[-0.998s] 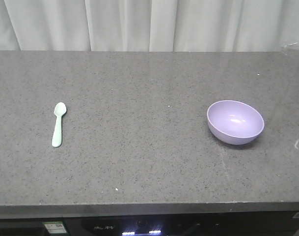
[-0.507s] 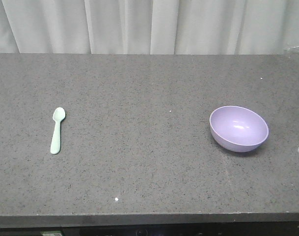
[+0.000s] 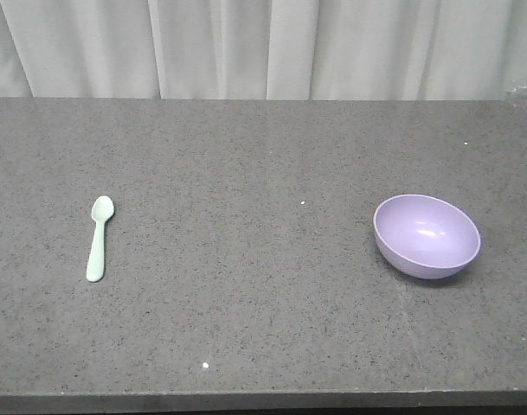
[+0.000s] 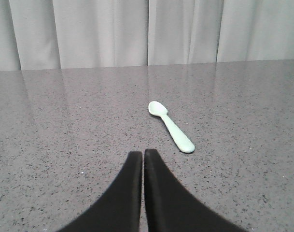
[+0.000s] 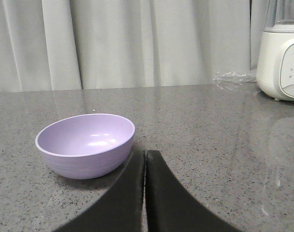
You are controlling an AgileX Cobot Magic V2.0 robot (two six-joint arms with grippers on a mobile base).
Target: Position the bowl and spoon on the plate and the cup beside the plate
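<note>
A pale mint-green spoon (image 3: 99, 237) lies on the grey counter at the left, scoop pointing away. In the left wrist view the spoon (image 4: 171, 126) rests ahead and slightly right of my left gripper (image 4: 143, 153), which is shut with nothing in it. A lilac bowl (image 3: 427, 235) sits upright at the right. In the right wrist view the bowl (image 5: 86, 144) stands just left of my right gripper (image 5: 145, 153), also shut and empty. The plate and the cup are out of view. Neither gripper appears in the front view.
The grey speckled counter (image 3: 263, 303) runs to a front edge at the bottom and white curtains (image 3: 263, 47) behind. A white appliance (image 5: 282, 63) and crumpled clear plastic (image 5: 233, 78) stand at the far right.
The front view has shifted: the spoon and the bowl sit lower in the frame and the counter's front edge has dropped toward the bottom. Neither object has moved on the counter.
</note>
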